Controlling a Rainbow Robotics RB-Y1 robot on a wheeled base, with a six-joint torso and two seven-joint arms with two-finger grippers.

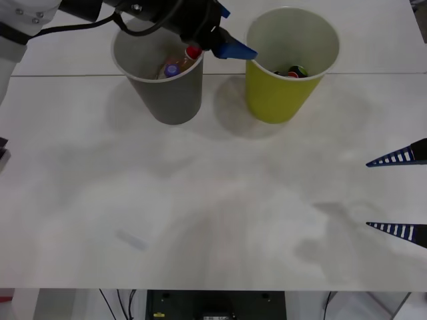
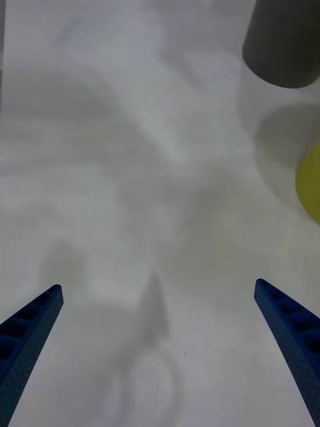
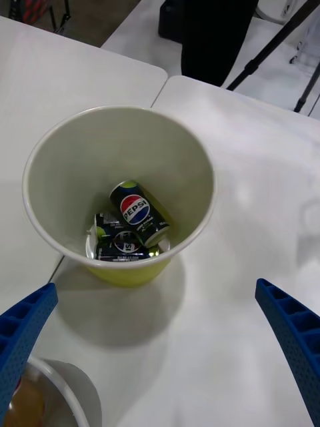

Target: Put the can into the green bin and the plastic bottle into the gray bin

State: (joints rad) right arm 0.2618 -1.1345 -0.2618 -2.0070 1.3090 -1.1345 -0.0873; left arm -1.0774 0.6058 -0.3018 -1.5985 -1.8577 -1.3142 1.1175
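The green bin serves as the landmark: inside it, on its pale floor, lie dark Pepsi cans — the can on top is tilted across another, so that half of the task looks done. Just beside the green bin stands the gray bin, and in it a plastic bottle with a red cap leans against the wall next to a purple-capped one. The left gripper hangs above the gap between the two rims, its blue fingers spread wide and holding nothing — likely because the bottle has been dropped in. The right gripper waits well away from the green bin over the bare table, also spread apart, idle
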